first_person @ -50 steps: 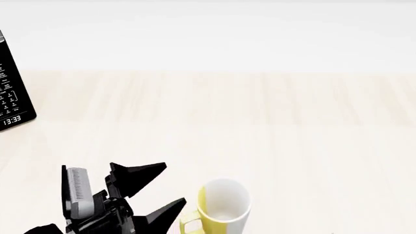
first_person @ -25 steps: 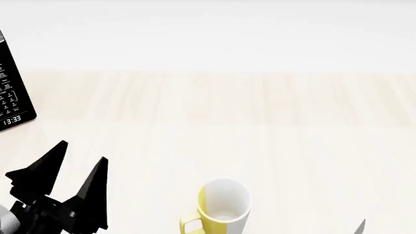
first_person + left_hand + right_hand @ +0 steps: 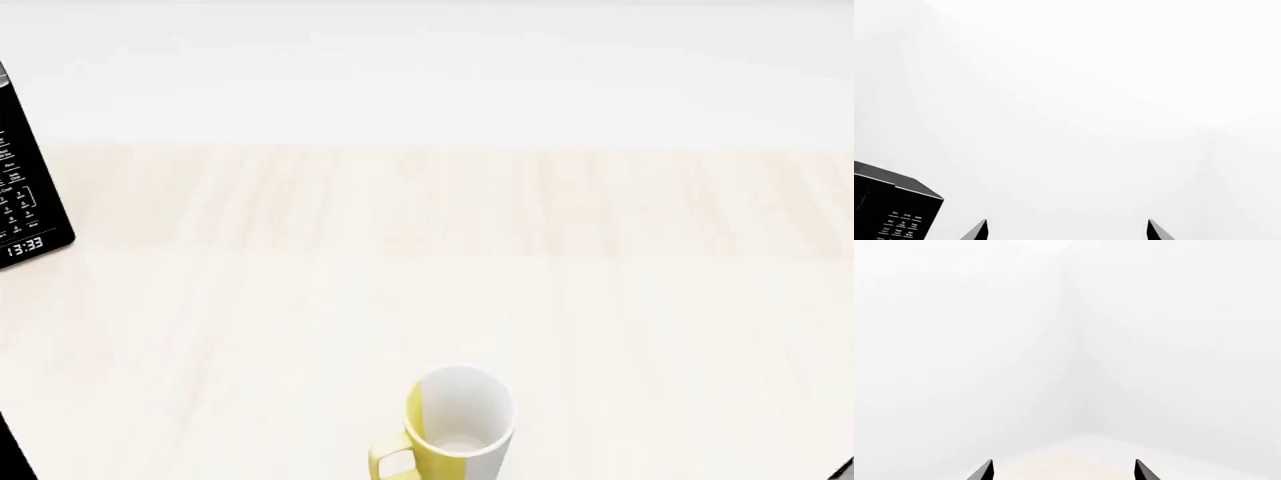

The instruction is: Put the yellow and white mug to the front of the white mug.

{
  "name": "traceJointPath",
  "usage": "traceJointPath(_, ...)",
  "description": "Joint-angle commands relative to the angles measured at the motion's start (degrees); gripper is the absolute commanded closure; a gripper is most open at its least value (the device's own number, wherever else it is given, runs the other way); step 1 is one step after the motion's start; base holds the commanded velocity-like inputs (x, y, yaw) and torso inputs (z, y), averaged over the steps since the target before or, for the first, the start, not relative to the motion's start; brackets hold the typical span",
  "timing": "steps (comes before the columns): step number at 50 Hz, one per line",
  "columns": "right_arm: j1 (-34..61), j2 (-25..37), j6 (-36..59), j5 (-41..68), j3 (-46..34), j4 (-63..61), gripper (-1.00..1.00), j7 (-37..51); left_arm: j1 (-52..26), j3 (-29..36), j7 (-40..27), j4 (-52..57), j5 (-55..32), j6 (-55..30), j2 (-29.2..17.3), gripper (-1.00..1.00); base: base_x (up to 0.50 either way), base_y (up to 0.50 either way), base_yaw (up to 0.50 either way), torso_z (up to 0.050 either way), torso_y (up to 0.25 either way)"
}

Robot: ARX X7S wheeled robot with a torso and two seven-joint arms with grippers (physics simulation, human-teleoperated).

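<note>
We've got both grippers, left gripper [image 3: 1066, 231] & right gripper [image 3: 1062, 470], jaws wide and empty, pointed off the table, so the yellow and white mug [image 3: 454, 425] stands upright, unheld, w/ no white mug in view.

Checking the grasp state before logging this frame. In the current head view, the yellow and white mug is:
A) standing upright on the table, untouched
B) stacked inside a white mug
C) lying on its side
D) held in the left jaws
A: the yellow and white mug stands upright on the table, mouth up, no jaws touching it.
</note>
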Motion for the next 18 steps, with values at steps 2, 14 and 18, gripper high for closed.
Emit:
traceJointPath(2, -3.6, -1.9, -6.0, -1.3, 2.4, -3.1, -1.0, 2.5, 6.1, 1.4, -4.5, 5.4, -3.6, 6.8, -1.1, -1.0, 0.0, 0.0, 0.0, 0.0, 0.0)
traceJointPath(14, -5.6, -3.1, -11.3, -2.3, 3.1, -3.0, -1.0, 3.3, 7.1, 1.4, -7.0, 6.8, -5.7, 7.8, -2.7, -1.0, 0.0, 0.0, 0.0, 0.0, 0.0)
traceJointPath(18, -6.6, -3.7, -13.7, -2.3, 4.2, -2.8, -1.0, 4.0, 7.6, 1.4, -6.7, 7.4, -7.8, 8.8, -3.1, -1.0, 0.0, 0.0, 0.0, 0.0, 0.0)
